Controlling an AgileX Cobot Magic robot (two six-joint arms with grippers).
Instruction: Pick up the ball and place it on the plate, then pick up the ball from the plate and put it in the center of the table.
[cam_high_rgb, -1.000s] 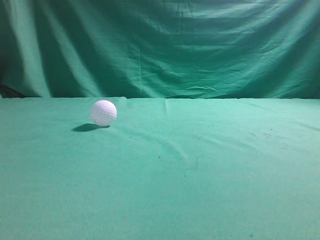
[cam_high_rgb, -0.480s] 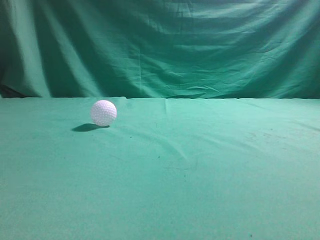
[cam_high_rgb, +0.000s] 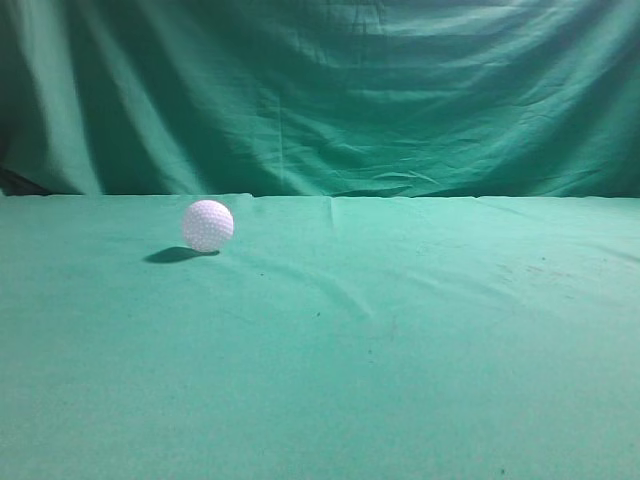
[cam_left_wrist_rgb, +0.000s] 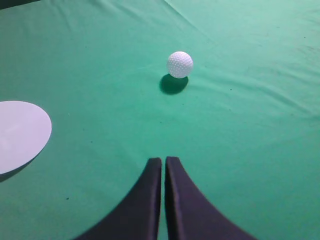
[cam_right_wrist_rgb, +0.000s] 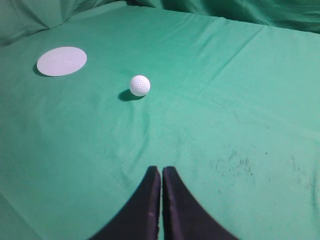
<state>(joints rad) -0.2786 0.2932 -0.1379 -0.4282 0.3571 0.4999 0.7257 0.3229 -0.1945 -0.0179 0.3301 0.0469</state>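
The white dimpled ball (cam_high_rgb: 207, 225) rests on the teal-green table (cam_high_rgb: 400, 340), left of centre in the exterior view. It also shows in the left wrist view (cam_left_wrist_rgb: 179, 64) and in the right wrist view (cam_right_wrist_rgb: 139, 85). A flat pale round plate (cam_left_wrist_rgb: 17, 132) lies on the cloth to the ball's left, also visible in the right wrist view (cam_right_wrist_rgb: 61, 61); it is out of the exterior view. My left gripper (cam_left_wrist_rgb: 163, 160) is shut and empty, well short of the ball. My right gripper (cam_right_wrist_rgb: 161, 169) is shut and empty, also well short of the ball.
A draped green backdrop curtain (cam_high_rgb: 320, 90) hangs behind the table's far edge. The cloth has faint wrinkles and some dark specks (cam_right_wrist_rgb: 235, 160) to the right of the ball.
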